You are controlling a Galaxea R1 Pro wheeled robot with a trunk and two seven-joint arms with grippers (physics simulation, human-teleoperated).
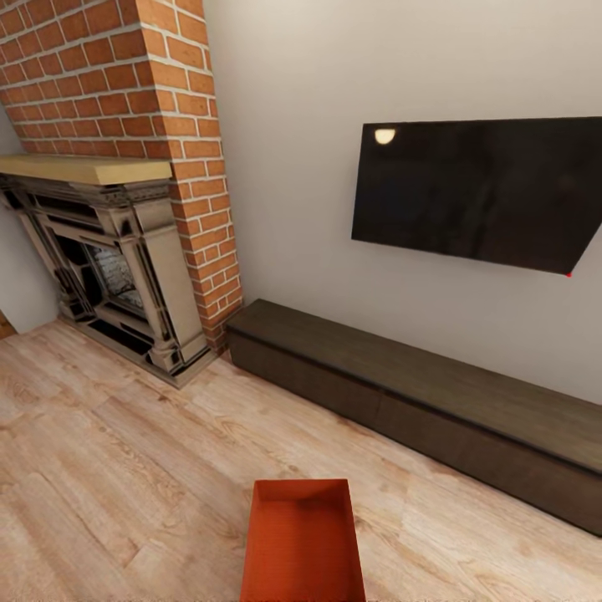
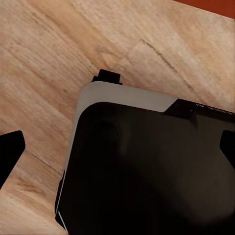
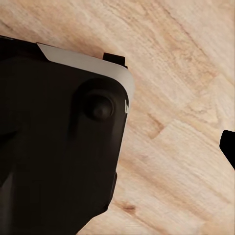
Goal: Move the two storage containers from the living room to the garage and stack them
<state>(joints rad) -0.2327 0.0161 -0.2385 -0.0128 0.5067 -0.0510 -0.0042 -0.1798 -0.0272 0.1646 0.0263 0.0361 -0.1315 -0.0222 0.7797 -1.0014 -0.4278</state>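
Observation:
One orange-red storage container [image 1: 303,543] stands open-topped and empty on the light wood plank floor of the living room, at the near edge of the head view. A sliver of orange-red container [image 2: 213,6] shows at a corner of the left wrist view. My left gripper [image 2: 117,156] hangs over the robot's dark base [image 2: 147,171], its black fingertips [image 2: 10,154] far apart and holding nothing. In the right wrist view one fingertip [image 3: 229,147] of my right gripper [image 3: 117,147] sits at the frame edge, wide of centre, with nothing held.
A red-brick fireplace column [image 1: 125,84] with a dark ornate hearth [image 1: 109,267] stands at the left. A long low dark-wood cabinet [image 1: 418,393] runs along the wall under a black wall TV [image 1: 481,192]. Wood floor [image 1: 125,468] lies open around the container.

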